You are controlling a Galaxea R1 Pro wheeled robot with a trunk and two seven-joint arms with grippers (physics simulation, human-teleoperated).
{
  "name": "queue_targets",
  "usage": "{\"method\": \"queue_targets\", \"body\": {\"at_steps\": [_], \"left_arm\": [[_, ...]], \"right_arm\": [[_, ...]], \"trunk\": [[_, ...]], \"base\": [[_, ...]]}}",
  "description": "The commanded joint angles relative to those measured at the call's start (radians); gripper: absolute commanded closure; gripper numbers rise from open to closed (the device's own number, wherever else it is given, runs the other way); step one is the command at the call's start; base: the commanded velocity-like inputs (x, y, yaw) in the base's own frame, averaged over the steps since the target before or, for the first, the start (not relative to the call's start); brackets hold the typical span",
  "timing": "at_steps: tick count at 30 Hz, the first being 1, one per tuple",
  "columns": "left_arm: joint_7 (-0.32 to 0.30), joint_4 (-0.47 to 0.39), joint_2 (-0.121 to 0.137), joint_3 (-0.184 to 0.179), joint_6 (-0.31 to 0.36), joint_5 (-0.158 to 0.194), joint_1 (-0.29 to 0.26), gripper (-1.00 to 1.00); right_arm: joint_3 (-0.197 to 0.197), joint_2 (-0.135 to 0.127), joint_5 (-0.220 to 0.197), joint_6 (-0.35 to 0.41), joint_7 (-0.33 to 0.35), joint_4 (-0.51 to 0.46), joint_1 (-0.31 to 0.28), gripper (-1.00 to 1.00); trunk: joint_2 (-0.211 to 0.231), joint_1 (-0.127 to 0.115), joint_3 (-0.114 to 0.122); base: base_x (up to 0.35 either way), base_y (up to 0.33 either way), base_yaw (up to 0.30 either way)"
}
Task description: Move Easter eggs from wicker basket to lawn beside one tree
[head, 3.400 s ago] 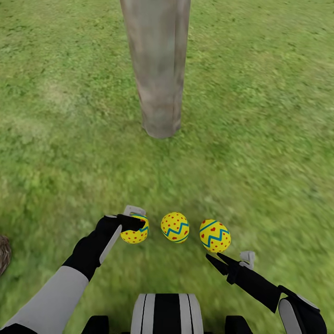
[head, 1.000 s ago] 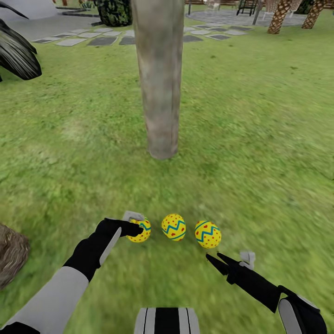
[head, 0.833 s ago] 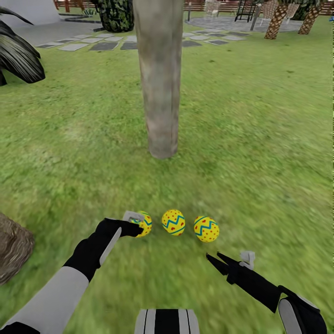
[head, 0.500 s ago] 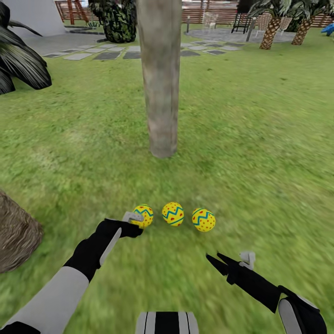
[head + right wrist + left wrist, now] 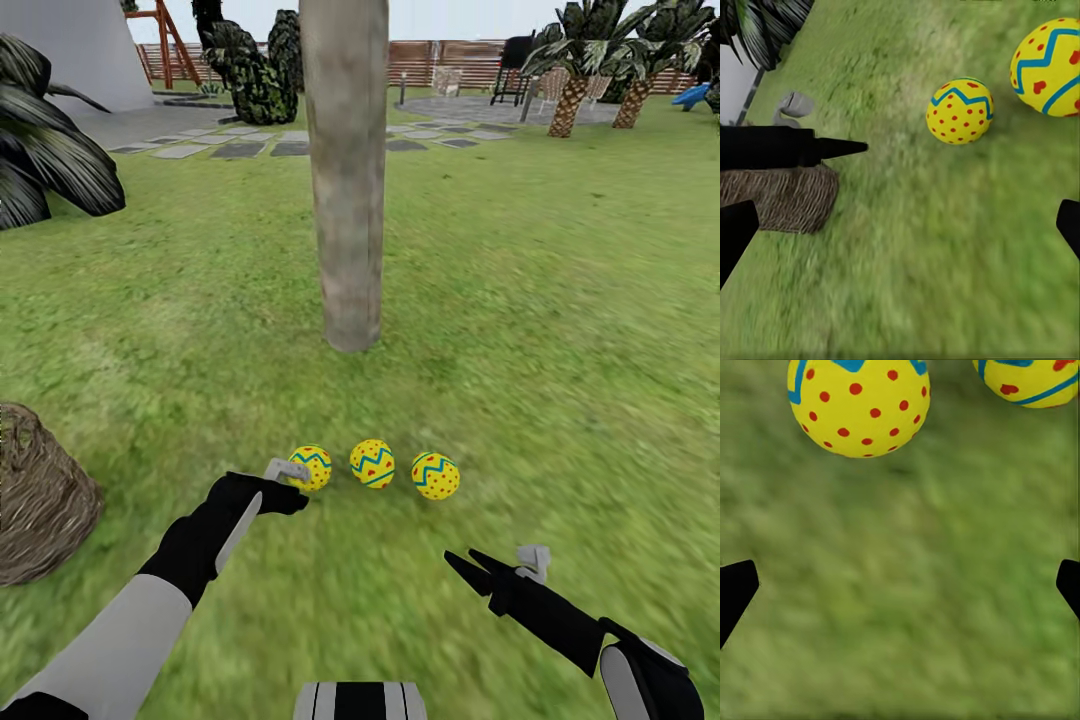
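Black fingertips of the right gripper (image 5: 497,566) spread wide over bare lawn (image 5: 560,330) at the near right, holding nothing; the right wrist view shows the tips far apart with only grass between them. The left gripper (image 5: 288,482) sits a little farther out on the left, and its jaws are also parted and empty, as the left wrist view shows grass between the two dark tips. Earlier its fingers closed around the left egg (image 5: 311,467); now that egg lies free on the grass just past the fingertips. Beside it in a row lie the middle egg (image 5: 372,463) and the right egg (image 5: 436,476), slightly apart from one another and none touching. Out at the left edge stands the basket (image 5: 40,495), well apart from the eggs, and the part that is visible shows no egg inside; much more of it shows than before because the camera has tilted up. Beyond the eggs rises the tree (image 5: 347,170), its base on the grass a short way behind the row. Farther back, now in view, are stone slabs (image 5: 240,150), a dark shrub (image 5: 255,80), palms (image 5: 575,70) and a brown fence (image 5: 440,62).
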Motion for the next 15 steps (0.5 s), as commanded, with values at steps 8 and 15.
{"method": "queue_targets", "body": {"at_steps": [8,15], "left_arm": [[0.004,-0.002,0.002,-0.002,0.006,0.008,-0.001,-1.00],[0.004,-0.002,0.001,-0.002,0.006,0.008,-0.001,-1.00]], "right_arm": [[-0.001,-0.002,-0.004,0.006,-0.034,0.013,-0.001,-1.00],[-0.001,-0.001,-0.005,0.005,-0.046,0.014,-0.001,-1.00]], "trunk": [[0.002,-0.004,0.030],[0.003,-0.007,0.057]], "base": [[-0.003,0.000,0.000],[0.000,0.000,0.000]]}}
